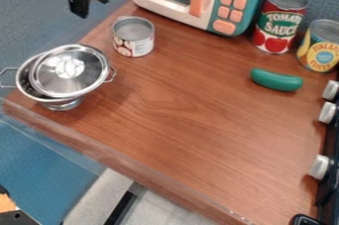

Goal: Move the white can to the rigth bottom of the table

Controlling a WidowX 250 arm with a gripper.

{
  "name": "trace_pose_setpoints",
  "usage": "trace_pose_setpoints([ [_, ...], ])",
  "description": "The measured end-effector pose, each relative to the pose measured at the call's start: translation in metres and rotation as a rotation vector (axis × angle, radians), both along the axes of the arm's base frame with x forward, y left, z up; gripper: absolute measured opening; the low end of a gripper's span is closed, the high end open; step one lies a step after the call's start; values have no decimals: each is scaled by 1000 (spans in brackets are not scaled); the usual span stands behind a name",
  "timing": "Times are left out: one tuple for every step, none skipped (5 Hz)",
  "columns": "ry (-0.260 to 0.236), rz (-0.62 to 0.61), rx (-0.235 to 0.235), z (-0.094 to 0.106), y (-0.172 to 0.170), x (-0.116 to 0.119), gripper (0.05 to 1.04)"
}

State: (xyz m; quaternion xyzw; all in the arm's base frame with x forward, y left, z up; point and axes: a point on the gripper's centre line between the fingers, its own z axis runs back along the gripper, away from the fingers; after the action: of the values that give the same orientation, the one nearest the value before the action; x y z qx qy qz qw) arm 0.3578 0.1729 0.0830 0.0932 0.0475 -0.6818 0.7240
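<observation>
Pot point(27, 84): footed, polished metal, loosely capped by a domed lid point(69, 70). Tool point(91, 7): upper left, fingers apart. White can point(134, 40): upright on the wood-grain table point(185, 125), near the toy microwave point(213, 8); rigid, probably light, possibly slippery; grip opposite sides below the rim. Rightward: smooth, curved green vegetable point(277, 80); cylindrical tomato can point(279, 23); pineapple can point(321, 48).
</observation>
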Motion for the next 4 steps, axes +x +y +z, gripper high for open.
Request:
trace_pose_setpoints([
  [4, -41, -3, -6, -7, 7, 999],
  [8, -30, 1, -9, -11, 13, 999],
  [5, -51, -26, -14, -16, 21, 999],
  [41, -88, -42, -28, -20, 24, 1000],
])
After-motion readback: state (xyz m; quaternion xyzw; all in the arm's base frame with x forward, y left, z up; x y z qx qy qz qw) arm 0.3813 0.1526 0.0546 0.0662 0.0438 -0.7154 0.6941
